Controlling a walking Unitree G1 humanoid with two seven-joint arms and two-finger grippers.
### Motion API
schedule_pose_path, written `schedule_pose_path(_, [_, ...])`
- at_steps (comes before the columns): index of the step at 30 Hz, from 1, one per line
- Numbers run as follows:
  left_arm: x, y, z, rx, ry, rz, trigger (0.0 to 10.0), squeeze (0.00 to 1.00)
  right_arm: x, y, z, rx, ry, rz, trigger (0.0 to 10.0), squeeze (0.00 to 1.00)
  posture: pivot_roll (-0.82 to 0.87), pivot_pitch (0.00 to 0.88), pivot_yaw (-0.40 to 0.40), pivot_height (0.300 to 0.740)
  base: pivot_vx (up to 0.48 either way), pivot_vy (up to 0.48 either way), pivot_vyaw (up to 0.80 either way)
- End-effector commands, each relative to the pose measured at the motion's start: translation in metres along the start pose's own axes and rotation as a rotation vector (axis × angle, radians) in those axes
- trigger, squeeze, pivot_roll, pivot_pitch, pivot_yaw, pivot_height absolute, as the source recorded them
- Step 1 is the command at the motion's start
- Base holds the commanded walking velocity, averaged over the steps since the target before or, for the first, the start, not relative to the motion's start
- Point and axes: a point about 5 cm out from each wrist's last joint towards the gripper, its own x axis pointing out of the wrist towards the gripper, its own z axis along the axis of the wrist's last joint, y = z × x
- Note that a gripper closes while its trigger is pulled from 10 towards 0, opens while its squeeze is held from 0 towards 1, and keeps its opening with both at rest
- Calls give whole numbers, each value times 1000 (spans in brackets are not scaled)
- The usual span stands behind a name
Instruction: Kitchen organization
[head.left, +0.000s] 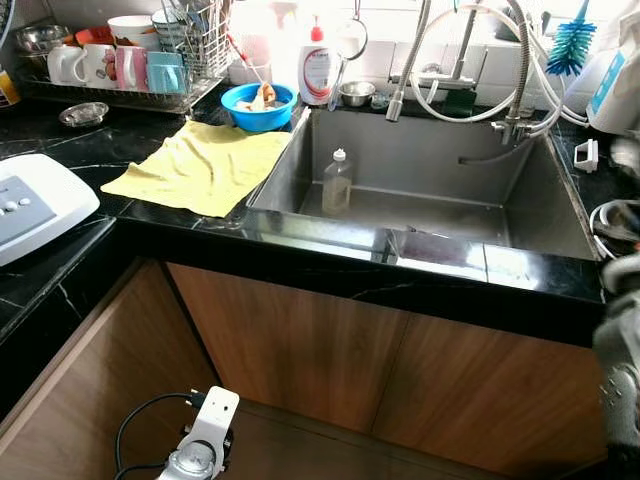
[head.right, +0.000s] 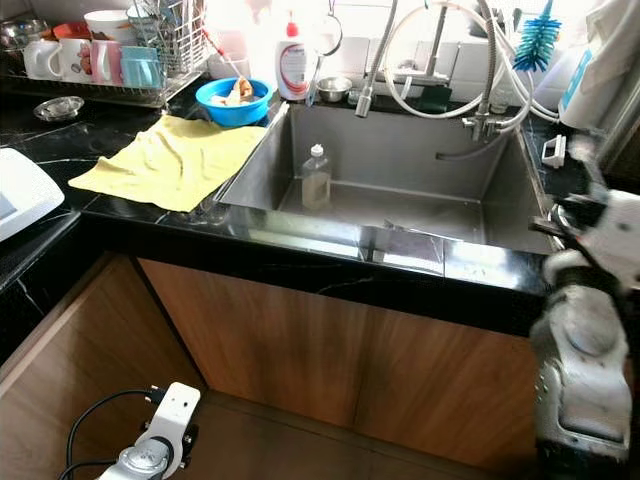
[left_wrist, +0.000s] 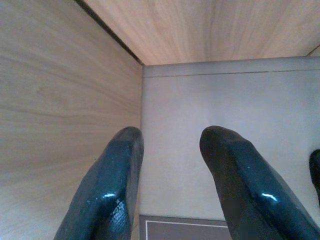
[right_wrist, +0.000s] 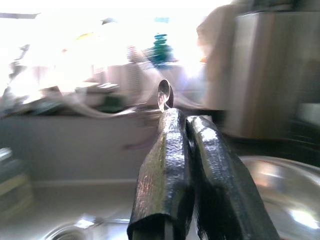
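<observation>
A small metal spoon (right_wrist: 164, 94) stands clamped in the closed jaws of the right gripper (right_wrist: 186, 122), at the frame's right edge beside the sink (head.left: 300, 150). A bottle (head.left: 337, 183) stands in the basin. Low in frame, the left gripper (left_wrist: 172, 150) hangs parted. Judged: organization barely begun; yellow cloth (head.left: 205, 165) remains on the worktop (head.left: 60, 150).

My two head eyes look down at the same sink (head.left: 430, 190) from close by; my left wrist camera faces wooden boards; my right wrist camera looks low across the sink.
</observation>
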Motion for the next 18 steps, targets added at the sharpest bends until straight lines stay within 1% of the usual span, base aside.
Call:
schedule_pose_path(1, [0,2,-3,-6,15,6,10000,0,8,6,-1,-43,34,93,10000,0,-97,0,-6,740,0,0,0])
schedule_pose_path(3, [0,2,-3,-6,14,7,10000,0,16,19,0,-82,65,212,10000,0,-97,0,-6,740,0,0,0])
schedule_pose_path(4, [0,2,-3,-6,14,7,10000,0,16,19,0,-82,65,212,10000,0,-97,0,-6,740,0,0,0])
schedule_pose_path(7, [0,2,-2,-9,13,9,10000,0,25,22,-6,-91,118,212,10000,0,-89,0,-10,740,0,0,0])
schedule_pose_path(8, [0,3,-1,-12,10,11,10000,0,30,22,-11,-74,151,198,10000,0,-84,0,-12,740,0,0,0])
schedule_pose_path(9, [0,3,-1,-13,10,11,10000,0,31,23,-14,-65,164,194,10000,0,-85,0,-12,740,0,0,0])
schedule_pose_path(10, [0,3,-1,-13,10,12,10000,0,32,25,-16,-58,171,193,10000,0,-86,0,-10,740,0,0,0])
schedule_pose_path(11, [0,3,-2,-13,13,11,10000,0,31,31,-20,-34,180,212,10000,0,-87,0,-9,740,0,0,0])
schedule_pose_path(12, [0,3,-3,-13,14,11,10000,0,31,33,-21,-25,181,220,10000,0,-87,0,-9,740,0,0,0])
schedule_pose_path(14, [0,3,-3,-13,13,8,10000,0,30,37,-21,-24,164,221,10000,0,-83,0,-10,740,0,0,0])
schedule_pose_path(15, [0,1,-1,-18,-2,-3,10000,0,27,43,-22,9,159,222,10000,0,-75,0,-9,740,0,0,0])
schedule_pose_path(18, [0,1,1,-24,-13,-5,10000,0,26,49,-24,34,153,216,10000,0,-77,0,-7,740,0,0,0])
